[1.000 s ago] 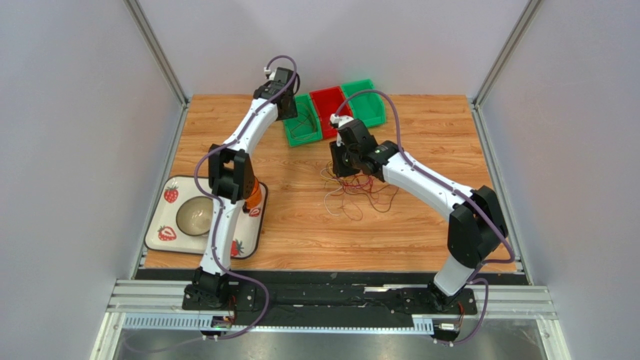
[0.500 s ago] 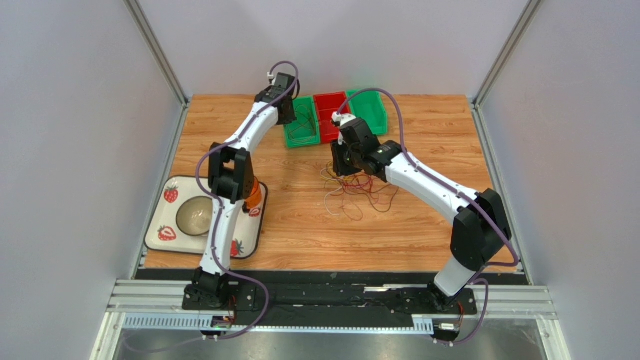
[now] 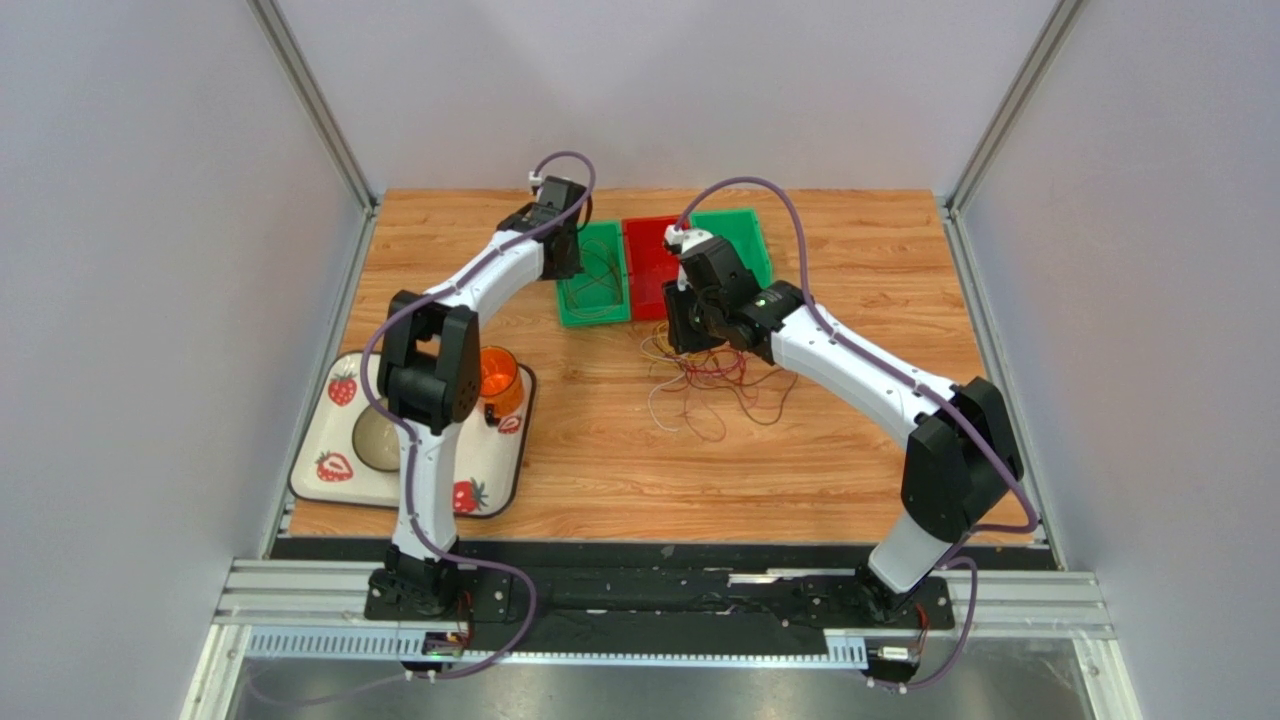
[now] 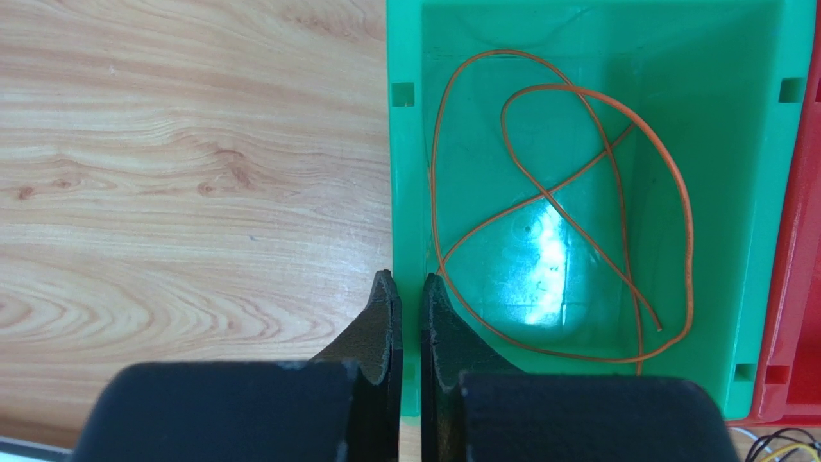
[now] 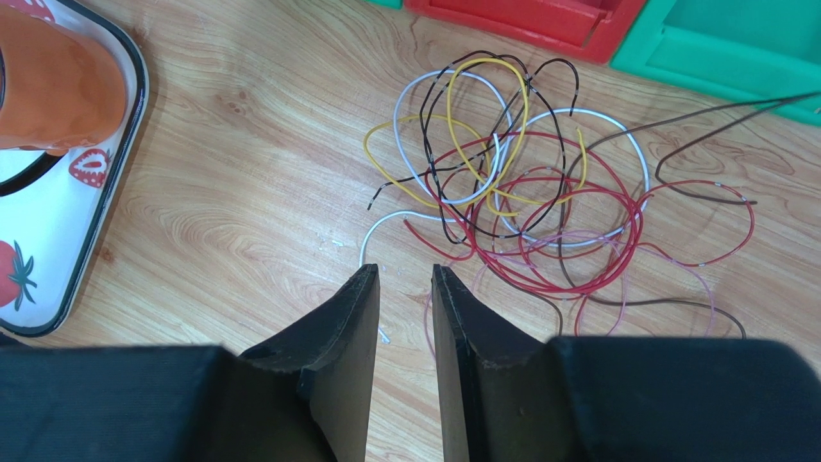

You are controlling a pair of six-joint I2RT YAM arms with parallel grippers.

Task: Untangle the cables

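The cables (image 5: 520,192) lie in a loose tangle of red, yellow, white, black and brown loops on the wooden table (image 3: 718,383). One orange cable (image 4: 609,146) is coiled inside the left green bin (image 4: 405,144). My left gripper (image 4: 410,279) is shut on that bin's left wall, one finger outside and one inside; in the top view it (image 3: 564,263) is about midway along that wall. My right gripper (image 5: 405,269) hangs open just short of the tangle's near-left edge, with nothing between its fingers (image 3: 694,342).
A red bin (image 3: 649,255) and a second green bin (image 3: 736,225) stand beside the held one at the table's back. At the front left, a strawberry tray (image 3: 323,450) carries a bowl (image 3: 383,435) and an orange cup (image 3: 501,383).
My left gripper has closed on the green bin's wall and swung left and nearer, dragging and turning the row of bins with it. The right gripper has opened slightly and hardly moved.
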